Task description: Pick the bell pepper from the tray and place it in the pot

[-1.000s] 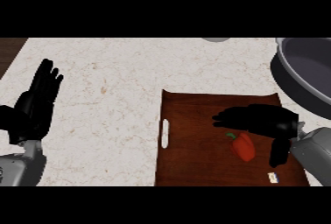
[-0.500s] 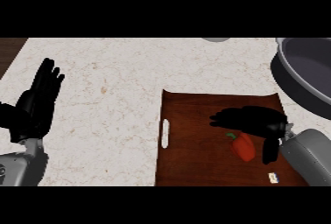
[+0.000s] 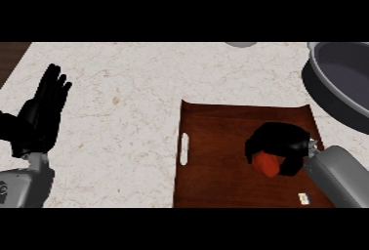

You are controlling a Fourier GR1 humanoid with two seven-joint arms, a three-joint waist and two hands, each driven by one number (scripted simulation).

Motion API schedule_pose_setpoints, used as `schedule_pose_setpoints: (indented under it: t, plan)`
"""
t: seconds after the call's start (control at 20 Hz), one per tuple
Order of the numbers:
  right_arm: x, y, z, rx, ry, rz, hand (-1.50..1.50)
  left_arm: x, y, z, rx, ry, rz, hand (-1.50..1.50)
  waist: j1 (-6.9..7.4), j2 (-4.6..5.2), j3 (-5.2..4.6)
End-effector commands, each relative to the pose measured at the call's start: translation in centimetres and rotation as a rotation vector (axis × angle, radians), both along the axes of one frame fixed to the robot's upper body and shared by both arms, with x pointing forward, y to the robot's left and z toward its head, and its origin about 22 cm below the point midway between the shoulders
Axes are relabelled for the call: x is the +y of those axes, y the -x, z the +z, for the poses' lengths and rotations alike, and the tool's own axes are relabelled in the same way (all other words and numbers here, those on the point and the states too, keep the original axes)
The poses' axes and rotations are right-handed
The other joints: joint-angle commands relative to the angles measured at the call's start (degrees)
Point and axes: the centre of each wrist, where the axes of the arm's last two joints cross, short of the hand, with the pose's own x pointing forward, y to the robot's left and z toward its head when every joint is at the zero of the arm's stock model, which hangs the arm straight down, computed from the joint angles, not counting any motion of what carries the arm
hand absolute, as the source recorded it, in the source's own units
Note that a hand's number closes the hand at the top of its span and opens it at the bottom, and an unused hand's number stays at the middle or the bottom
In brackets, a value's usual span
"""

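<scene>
Far left of the tray [image 3: 216, 122], the left hand [image 3: 39, 117] rests over the counter [image 3: 130, 83] with straight fingers, holding nothing. On the tray, toward its right side, the right hand [image 3: 281, 146] curls round the red bell pepper [image 3: 267, 165]. The pepper looks light, smooth and a bit slippery, so holding it round its fat middle seems best. The pot [image 3: 338, 78] sits right of the tray, beyond its far corner.

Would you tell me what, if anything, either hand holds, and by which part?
The right hand curls over the red bell pepper on the tray, covering its upper part. The left hand holds nothing.
</scene>
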Motion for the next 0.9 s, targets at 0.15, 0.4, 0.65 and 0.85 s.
schedule_pose_setpoints:
  t: [0.15, 0.4, 0.65, 0.85]
  plan:
    - [-0.4, -1.0, -0.6, 0.028, -0.012, 0.053, 1.50, -1.2, 0.4, 0.7, 0.006, 0.019, -0.005, 0.00, -0.07, 0.13, 0.16]
    - [-6.5, 8.0, -0.7, 0.064, -0.036, 0.045, 1.50, 2.2, 0.9, 0.4, 0.017, -0.003, 0.056, 0.00, -3.59, -0.66, 0.07]
    - [-12.9, 14.8, 0.3, 0.073, -0.065, 0.020, 1.50, 1.4, 2.3, -0.4, 0.022, -0.004, 0.086, 0.00, -4.97, -0.94, 0.08]
    - [-16.0, 18.2, 1.9, 0.005, -0.107, -0.035, 1.50, 2.2, 1.3, 1.0, 0.014, -0.010, 0.062, 0.00, -3.17, -0.37, 0.10]
